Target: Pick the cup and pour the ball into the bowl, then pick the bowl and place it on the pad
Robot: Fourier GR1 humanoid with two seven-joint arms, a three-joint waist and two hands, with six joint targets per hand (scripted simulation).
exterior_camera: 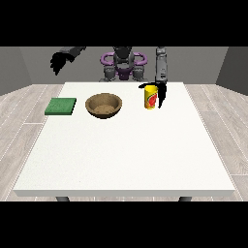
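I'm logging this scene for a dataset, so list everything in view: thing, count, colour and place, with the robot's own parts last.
table: one, white, centre of the view.
pad: one, green, on the table's far part at the view's left.
bowl: one, brown, on the table right of the pad.
cup: one, yellow with red marking, upright right of the bowl.
ball: not visible.
hand at the view's right: one, black, at the cup, thumb and fingers either side of it.
hand at the view's left: one, black, raised above the table's far left corner.
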